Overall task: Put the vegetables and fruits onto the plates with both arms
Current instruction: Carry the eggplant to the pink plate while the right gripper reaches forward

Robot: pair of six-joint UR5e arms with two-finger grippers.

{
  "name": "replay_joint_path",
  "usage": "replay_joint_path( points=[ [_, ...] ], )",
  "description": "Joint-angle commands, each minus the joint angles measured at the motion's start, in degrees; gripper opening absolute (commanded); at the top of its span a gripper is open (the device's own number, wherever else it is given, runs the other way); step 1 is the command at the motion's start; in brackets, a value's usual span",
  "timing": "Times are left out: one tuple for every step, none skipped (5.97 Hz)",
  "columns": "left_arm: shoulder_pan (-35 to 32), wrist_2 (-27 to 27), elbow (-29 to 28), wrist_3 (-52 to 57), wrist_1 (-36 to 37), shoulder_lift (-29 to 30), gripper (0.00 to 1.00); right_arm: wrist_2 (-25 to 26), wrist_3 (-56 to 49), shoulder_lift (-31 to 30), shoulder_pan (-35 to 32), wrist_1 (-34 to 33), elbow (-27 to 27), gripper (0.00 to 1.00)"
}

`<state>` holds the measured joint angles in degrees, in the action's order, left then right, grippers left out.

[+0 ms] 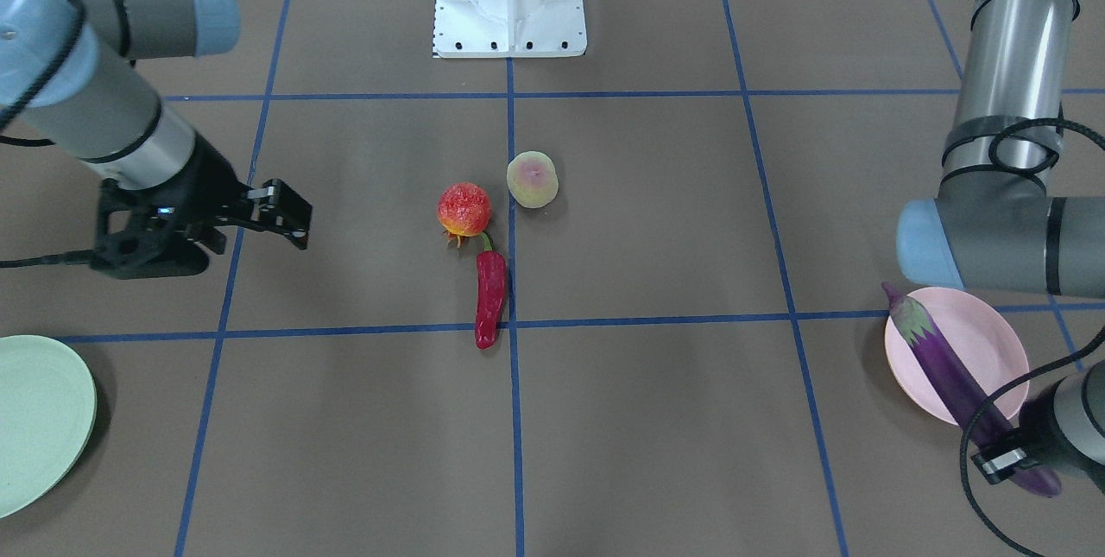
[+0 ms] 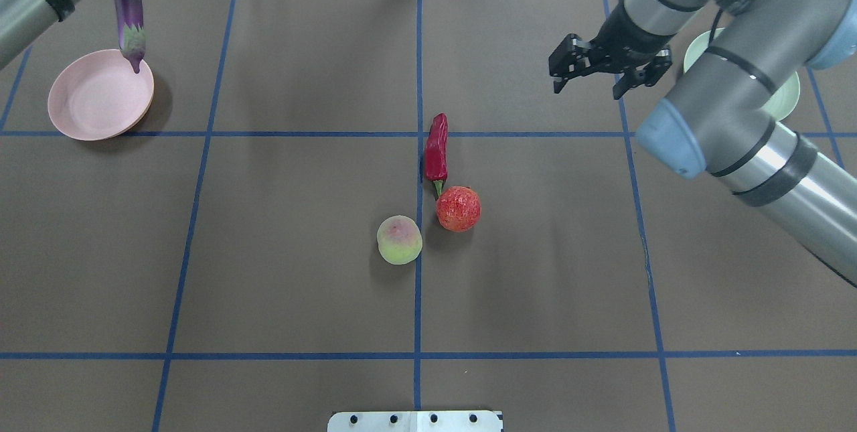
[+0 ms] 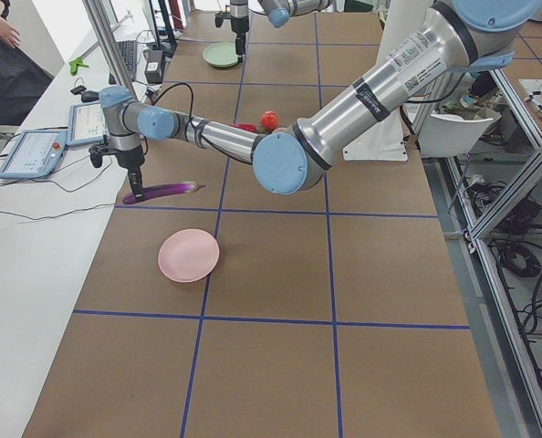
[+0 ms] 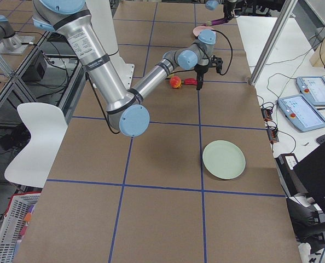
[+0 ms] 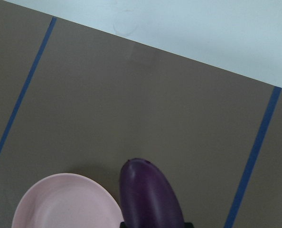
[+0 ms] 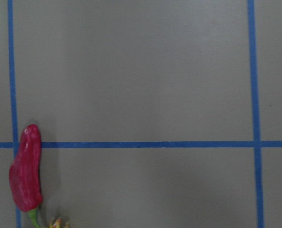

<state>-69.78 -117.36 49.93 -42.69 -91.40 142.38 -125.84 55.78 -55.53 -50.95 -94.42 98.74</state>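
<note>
The left claw point(image 1: 1006, 453) pinches the eggplant point(image 1: 941, 365) by its blunt end, raised off the bench with its cap near the pink plate point(image 2: 87, 100) rim. Best to centre it across the plate and lower it before releasing, lest it tip off. The right claw point(image 2: 588, 86) hangs spread, well apart from the chili point(image 2: 436, 151)

Blue tape lines point(image 2: 415, 355) grid the brown table point(image 2: 301, 284). A white chair point(image 4: 36, 139) stands alongside. Two tablets point(image 4: 302, 113) lie on a white bench point(image 4: 299, 55), and a person in black point(image 3: 6, 78) sits nearby.
</note>
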Motion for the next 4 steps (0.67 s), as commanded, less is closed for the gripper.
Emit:
replay_joint_path(
  points=[
    [-0.3, 2.2, -4.6, 10.5, -3.7, -1.8, 0.00, 5.1, 6.1, 3.7, 6.3, -0.1, -1.9, 0.99],
    [0.9, 2.4, -4.3, 15.3, -3.6, -4.3, 0.00, 5.2, 7.2, 3.7, 7.2, -0.1, -1.9, 0.99],
    [2.8, 2.4, -3.1, 16.5, -2.1, -6.4, 0.00, 5.2, 8.6, 4.5, 8.0, -0.1, -2.0, 0.99],
    [5.1, 2.4, 0.0, 16.5, -1.3, -9.3, 0.00, 5.3, 9.7, 4.5, 8.9, -0.1, -1.9, 0.99]
  ],
)
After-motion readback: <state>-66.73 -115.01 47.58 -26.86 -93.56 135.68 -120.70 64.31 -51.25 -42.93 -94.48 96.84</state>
